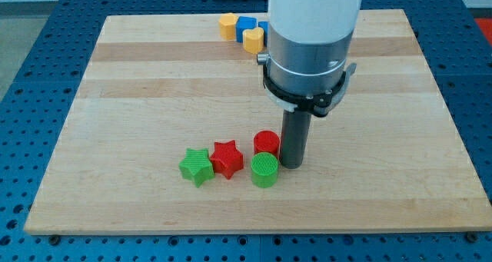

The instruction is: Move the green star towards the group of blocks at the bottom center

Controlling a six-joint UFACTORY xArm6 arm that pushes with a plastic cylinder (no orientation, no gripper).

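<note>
The green star [196, 166] lies on the wooden board [154, 85] near the view's bottom, left of centre. A red star [226, 157] touches its right side. Right of that stand a red cylinder [266, 142] and, just below it, a green cylinder [264, 170]. My tip [291, 164] rests on the board right beside the red and green cylinders, on their right. It is well to the right of the green star, with the red star and cylinders in between.
At the view's top centre sit a yellow block [227, 25], a blue block [245, 23] and a yellow heart [253, 38], with another blue block [263, 26] partly hidden behind the arm's wide white and grey body [311, 39].
</note>
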